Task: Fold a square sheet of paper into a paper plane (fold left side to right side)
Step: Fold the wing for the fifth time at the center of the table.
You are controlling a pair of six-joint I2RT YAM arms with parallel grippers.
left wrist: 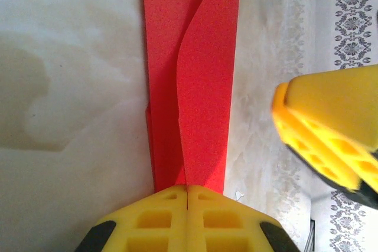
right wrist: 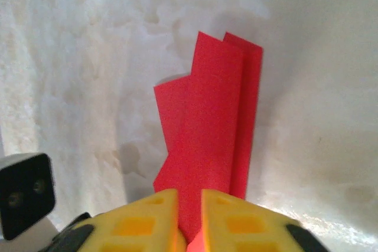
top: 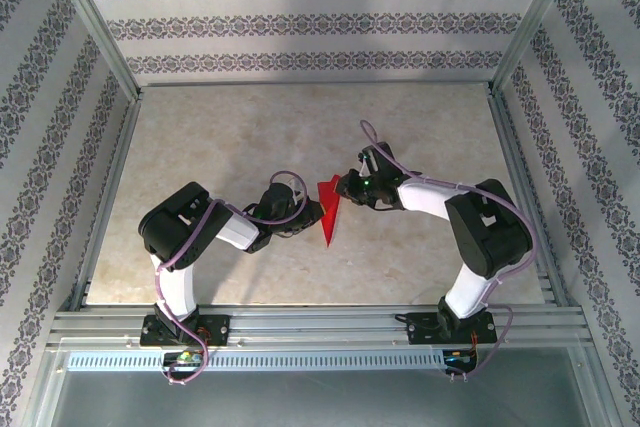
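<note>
The paper plane (top: 328,209) is a narrow folded strip of bright red paper standing between the two arms at the middle of the table. My left gripper (top: 308,215) is shut on the middle of its left side, and in the left wrist view the yellow fingers meet on the red layers (left wrist: 201,87) at the left gripper (left wrist: 187,190). My right gripper (top: 345,187) sits at the plane's wider far end. In the right wrist view the right gripper (right wrist: 189,208) has its jaws a narrow gap apart, with a tapering piece of the paper plane (right wrist: 209,128) between them. Both right fingers show beside the paper.
The beige table (top: 220,137) is boxed in by aluminium rails (top: 110,187) and patterned walls. A white and black block (right wrist: 23,196) sits at the lower left of the right wrist view, close to that gripper.
</note>
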